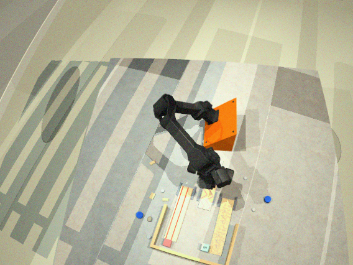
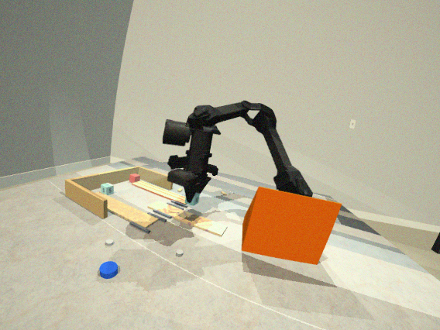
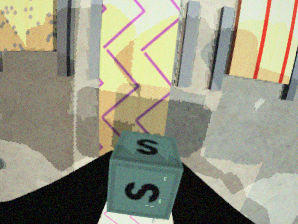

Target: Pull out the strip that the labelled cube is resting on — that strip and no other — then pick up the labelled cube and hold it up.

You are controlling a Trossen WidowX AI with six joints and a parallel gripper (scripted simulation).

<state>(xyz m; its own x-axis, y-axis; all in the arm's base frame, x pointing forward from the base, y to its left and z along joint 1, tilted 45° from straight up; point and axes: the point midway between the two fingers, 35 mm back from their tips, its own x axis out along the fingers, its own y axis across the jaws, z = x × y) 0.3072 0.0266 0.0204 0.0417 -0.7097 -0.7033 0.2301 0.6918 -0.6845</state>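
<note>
Gripper [image 2: 192, 197] is clamped on the teal S cube [image 3: 144, 175], holding it off the floor just above the zigzag strip [image 3: 136, 63], w/ both dark fingers pressed on its sides. Landmark = wooden frame [image 2: 86, 197]: cube hangs just outside its open end, over the pulled-out zigzag strip. Inside the frame: red-lined strip [image 1: 178, 213] w/ pink cube [image 1: 167, 242] on it, speckled strip [image 1: 222, 225] on the other side, another teal cube [image 1: 204, 247] near the closed end.

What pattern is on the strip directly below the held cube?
Purple-pink zigzag lines on the pale strip, clearest in the wrist view.
</note>
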